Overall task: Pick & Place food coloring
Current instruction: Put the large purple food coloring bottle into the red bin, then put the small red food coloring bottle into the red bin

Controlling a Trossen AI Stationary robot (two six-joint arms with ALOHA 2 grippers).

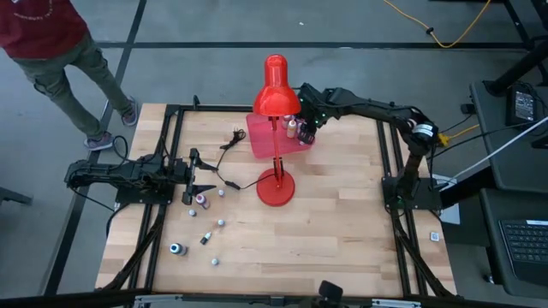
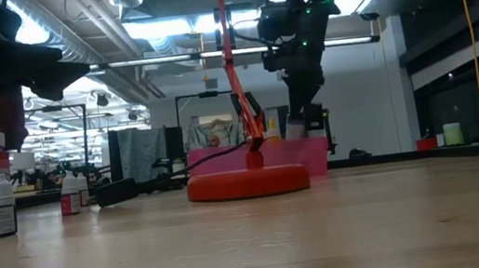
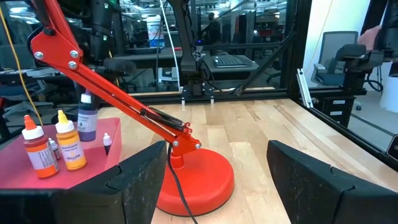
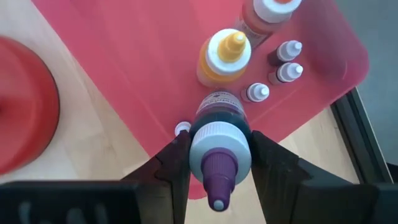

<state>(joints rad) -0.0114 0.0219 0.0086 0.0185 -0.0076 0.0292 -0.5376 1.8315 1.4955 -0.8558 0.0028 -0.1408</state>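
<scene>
The food coloring is a set of small bottles. Several lie loose on the wood (image 1: 220, 223) by my left gripper (image 1: 204, 184), which rests open and level at the table's left. Others stand in the pink tray (image 4: 155, 68): an orange one (image 4: 227, 57), another with a white cap (image 4: 270, 9) and several tiny ones (image 4: 283, 62). My right gripper (image 4: 219, 152) hangs over the tray's edge, behind the red lamp, shut on a dark bottle with a white cap and purple tip (image 3: 86, 118). My right gripper pinches the dark bottle's white cap (image 4: 200, 149) between its two fingers, one on each side. The fingers come from above, slanting steeply down. The bottle stands upright, its purple tip (image 4: 217, 180) up between them. Whether its base touches the tray floor, I cannot tell.
A tall red desk lamp stands mid-table on its round base (image 1: 276, 186). Its head (image 1: 276, 90) is over the tray's edge, and its black cord (image 1: 224, 178) runs toward my left gripper. A person (image 1: 51, 51) stands beyond the far left corner.
</scene>
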